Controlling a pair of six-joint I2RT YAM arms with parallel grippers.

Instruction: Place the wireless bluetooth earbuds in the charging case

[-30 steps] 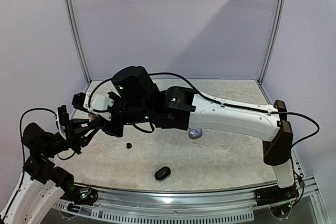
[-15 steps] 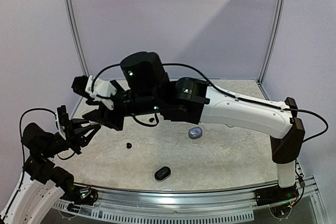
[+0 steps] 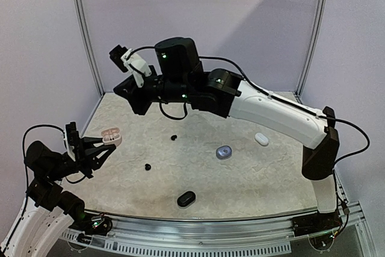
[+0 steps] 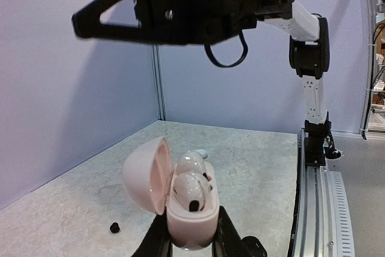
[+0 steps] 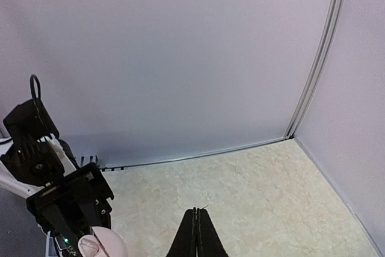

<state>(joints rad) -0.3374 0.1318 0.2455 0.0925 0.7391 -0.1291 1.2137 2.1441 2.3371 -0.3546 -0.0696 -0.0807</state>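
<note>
My left gripper [image 4: 191,240] is shut on the base of a pink charging case [image 4: 187,218], whose lid stands open to the back. Two pale earbuds [image 4: 192,186] sit in its wells. In the top view the case [image 3: 112,135] hangs over the table's left side, in the left gripper [image 3: 101,146]. My right gripper [image 3: 120,89] is raised high above and behind the case, well clear of it, and its jaws [image 5: 195,212] are shut with nothing between them. Two loose black earbuds [image 3: 147,167] [image 3: 173,138] lie on the table; both show right of the pink case.
A black case [image 3: 186,198] lies near the front edge. A grey-blue case [image 3: 224,152] rests mid-table, and a white case [image 3: 261,139] to its right. The right arm [image 3: 271,115] spans the table diagonally. Walls close the back and both sides.
The right arm lifted up and back, away from the pink case, and its jaws closed. The left gripper stayed still, holding the open case.
</note>
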